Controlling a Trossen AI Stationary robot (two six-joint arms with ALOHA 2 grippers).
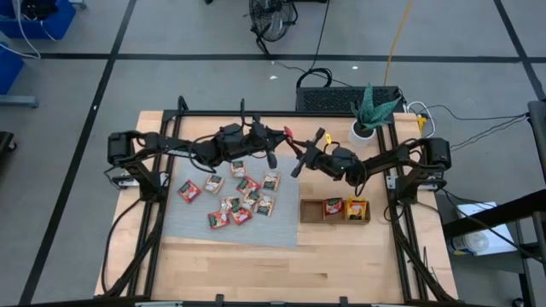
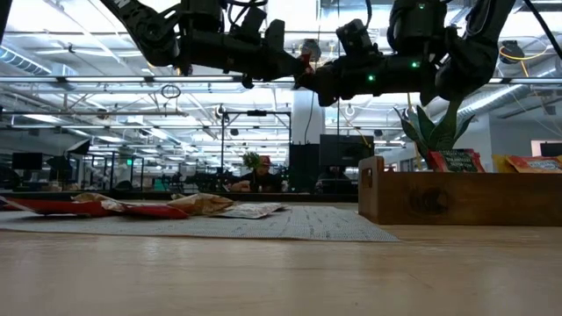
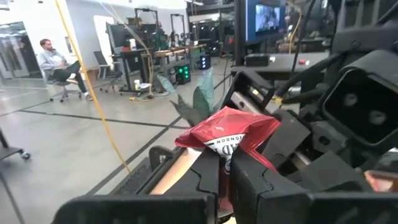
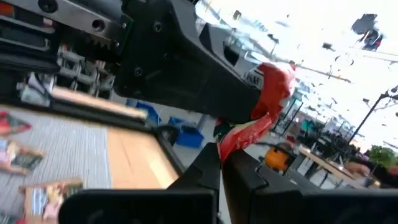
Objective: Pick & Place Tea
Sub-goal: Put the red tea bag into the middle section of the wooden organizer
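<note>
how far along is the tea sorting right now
Early on. Two sachets already stand in the wooden tray. One red sachet is mid-handover above the table: the left gripper and the right gripper both pinch it. About ten sachets lie on the grey mat, not yet picked.

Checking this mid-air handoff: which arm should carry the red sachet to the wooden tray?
The right. Both the left gripper and the right gripper pinch the red sachet above the table, but the wooden tray lies on the right arm's side.
</note>
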